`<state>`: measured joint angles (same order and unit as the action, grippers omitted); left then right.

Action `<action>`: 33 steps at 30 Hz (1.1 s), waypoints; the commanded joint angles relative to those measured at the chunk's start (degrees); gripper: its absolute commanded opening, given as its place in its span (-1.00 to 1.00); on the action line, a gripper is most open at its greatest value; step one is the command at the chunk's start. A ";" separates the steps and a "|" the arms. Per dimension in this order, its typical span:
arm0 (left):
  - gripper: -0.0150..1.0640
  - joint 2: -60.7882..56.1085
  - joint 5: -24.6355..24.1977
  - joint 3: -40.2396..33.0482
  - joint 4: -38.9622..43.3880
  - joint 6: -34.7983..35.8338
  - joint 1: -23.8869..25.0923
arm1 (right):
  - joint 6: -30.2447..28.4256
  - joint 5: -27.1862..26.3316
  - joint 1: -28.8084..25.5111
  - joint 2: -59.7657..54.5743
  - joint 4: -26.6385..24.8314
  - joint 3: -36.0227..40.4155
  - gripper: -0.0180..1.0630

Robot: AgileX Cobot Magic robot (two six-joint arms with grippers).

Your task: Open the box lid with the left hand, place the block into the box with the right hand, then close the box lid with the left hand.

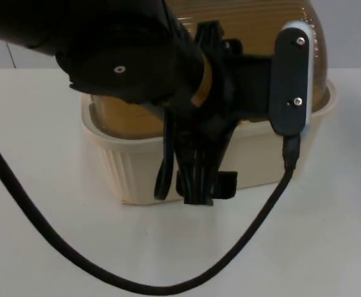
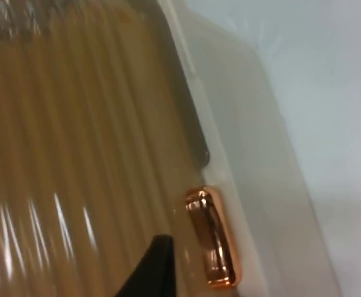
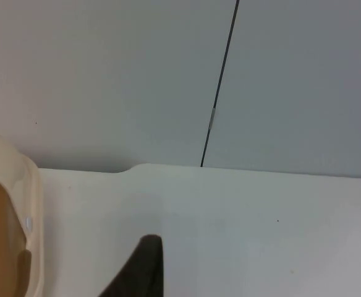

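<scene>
Sitting mid-table, far of centre: cream ribbed plastic box [image 1: 168, 167] with amber translucent ribbed lid [image 2: 75, 154], lid looking closed. Probably light, stiff, slick; best taken at the shiny copper handle [image 2: 212, 238] on the lid's edge. Hovering at the box's near wall: left gripper [image 1: 199, 185], finger spread impossible to tell. Waiting right of the box: right gripper [image 3: 144, 272]. Lying beneath: smooth white table top [image 1: 44, 136], meeting grey partition wall [image 3: 106, 74].

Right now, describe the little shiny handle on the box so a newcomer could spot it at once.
On the white table top stands a cream ribbed plastic box with a domed amber see-through lid. The left gripper hangs over its front. At the lid's edge beside the cream rim sits a small copper-coloured metallic handle, the one mirror-bright piece.
</scene>
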<state>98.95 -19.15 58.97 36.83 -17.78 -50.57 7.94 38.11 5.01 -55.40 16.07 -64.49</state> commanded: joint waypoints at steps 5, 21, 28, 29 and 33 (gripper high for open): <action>0.15 -0.01 0.66 0.18 1.27 4.13 -0.02 | -0.03 0.11 0.22 0.01 0.20 -0.42 0.98; -0.81 0.87 12.01 0.18 1.27 4.77 -0.02 | 0.00 0.20 0.22 0.01 0.09 -0.42 0.98; -0.98 4.58 12.94 0.18 0.36 8.20 3.00 | 0.00 0.20 0.22 0.01 0.09 -0.42 0.98; -0.98 4.82 12.94 0.18 0.36 8.33 3.89 | 0.00 0.20 0.22 0.01 0.09 -0.42 0.98; -0.98 4.82 13.06 0.18 0.36 9.96 6.12 | 0.00 0.20 0.22 0.01 0.09 -0.42 0.98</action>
<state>103.76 -6.82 58.97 37.80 -9.09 -45.01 7.94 38.13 5.01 -55.40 16.07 -64.49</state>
